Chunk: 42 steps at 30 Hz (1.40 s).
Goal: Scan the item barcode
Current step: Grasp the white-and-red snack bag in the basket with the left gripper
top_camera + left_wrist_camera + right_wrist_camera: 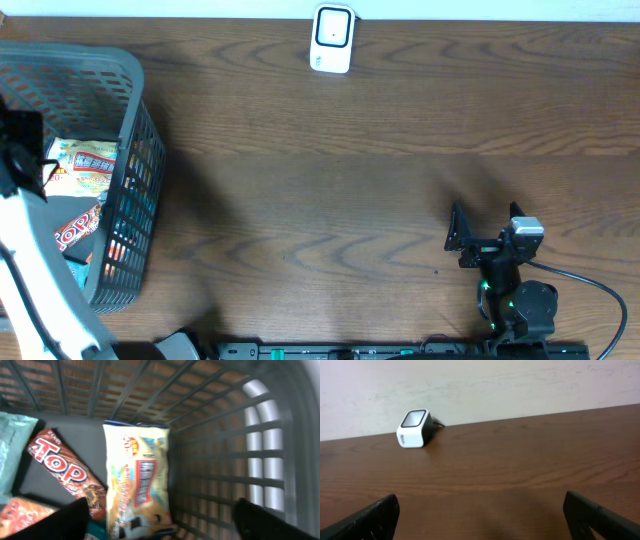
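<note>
— How many tools do you count, and how do they stand?

— Two. The right tool (485,222) is over the near right part of the surface (330,200), its fingers spread wide and nothing between them. The left tool (161,510) is still above the basket (100,62); its two dark fingers (70,520) are wide apart too and grip nothing.

— And the other things?

— One grey basket at the left edge and one white scanner (332,38) at the far edge, well apart from both tools. In the basket I count four packets for sure. The cream packet (137,480) lies in the middle, along the mesh wall, its near end below the open fingers. Just beside it, on the left, is one red-brown bar (65,472) with the word "TOP". Further left is one pale blue packet (12,445), and in the near corner one orange-red packet (22,515). A teal piece (97,532) shows under the cream packet; what it is I cannot tell.

— What does one view give that another does not?

— The overhead view shows basket, scanner and both tools together, but the packets only in pieces, past the left arm (40,270). The left wrist view shows the packets plainly, but no scanner. The right wrist view shows the scanner from the side, with its grey window turned upward, before a pale wall (520,385).
</note>
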Motion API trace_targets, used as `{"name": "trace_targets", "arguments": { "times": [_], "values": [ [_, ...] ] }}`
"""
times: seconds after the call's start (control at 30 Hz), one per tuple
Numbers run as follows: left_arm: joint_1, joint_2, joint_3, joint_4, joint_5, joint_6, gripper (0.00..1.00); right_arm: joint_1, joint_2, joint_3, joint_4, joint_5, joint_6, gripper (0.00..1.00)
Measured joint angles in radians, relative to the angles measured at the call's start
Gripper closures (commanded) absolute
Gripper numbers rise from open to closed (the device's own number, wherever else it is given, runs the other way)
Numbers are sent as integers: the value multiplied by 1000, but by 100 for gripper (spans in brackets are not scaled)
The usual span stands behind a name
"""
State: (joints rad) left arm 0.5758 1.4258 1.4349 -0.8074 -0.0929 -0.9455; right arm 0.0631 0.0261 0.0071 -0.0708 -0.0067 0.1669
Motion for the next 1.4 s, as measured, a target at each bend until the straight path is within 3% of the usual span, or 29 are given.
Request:
{"name": "trace_targets", "arguments": {
  "times": [0.37,0.8,0.83,0.9,0.93,0.97,1.4],
  "values": [
    [0,341,0,56,10,1,2,0,0,0,0,0,0,1],
    [-32,579,0,157,92,1,2,0,0,0,0,0,0,1],
    [-41,590,3,157,79,4,11,0,0,0,0,0,0,1],
    [-56,595,9,169,75,4,61,0,0,0,0,0,0,1],
    [-61,602,15,173,71,9,81,0,0,0,0,0,0,1],
    [-65,610,20,186,72,11,93,0,0,0,0,0,0,1],
    [-28,510,27,182,114,151,93,0,0,0,0,0,0,1]
  ]
}}
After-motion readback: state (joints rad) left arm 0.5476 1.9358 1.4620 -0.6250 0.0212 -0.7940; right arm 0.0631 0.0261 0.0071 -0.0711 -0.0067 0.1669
